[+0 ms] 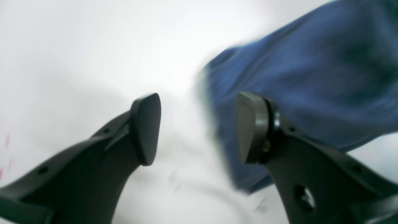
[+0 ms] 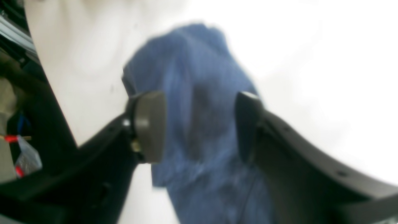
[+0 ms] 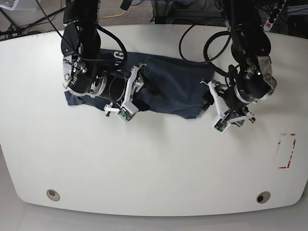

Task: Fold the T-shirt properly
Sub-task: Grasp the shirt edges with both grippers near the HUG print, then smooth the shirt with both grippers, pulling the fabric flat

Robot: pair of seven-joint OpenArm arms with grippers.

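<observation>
Two grippers: one per arm, both with jaws standing apart and no cloth pinched between the pads.
Left gripper [image 1: 198, 129]: two dark pads with a clear gap; bare white table shows through the gap, and the blue cloth's edge lies under the right-hand pad [image 1: 250, 127]. Nothing held.
Right gripper [image 2: 199, 126]: two pads spread over the cloth, blue fabric filling the gap below them; whether the pads touch it cannot be told through the blur. Nothing seen gripped.
One T-shirt [image 3: 168, 89]: dark blue, lying crumpled and partly folded as a wide band on the far half of the table, between the two arms, nearer the left of the base view.
Lettering: a white letter or so shows near the shirt's far edge, beside the right arm; the rest is folded under or hidden by the arm.
One table [image 3: 154, 163]: white, rounded corners, with two round holes along the near edge [image 3: 53, 194] [image 3: 261, 197].
One red outlined mark [image 3: 287, 151]: at the right of the table, well apart from the shirt.
Hidden: the shirt's left part lies under the right arm [image 3: 84, 72]; its right end is partly covered by the left arm [image 3: 245, 86].
Hard to make out: both wrist views are blurred, so folds, seams and sleeves cannot be told.
Cut off: cables and clutter beyond the far table edge.
</observation>
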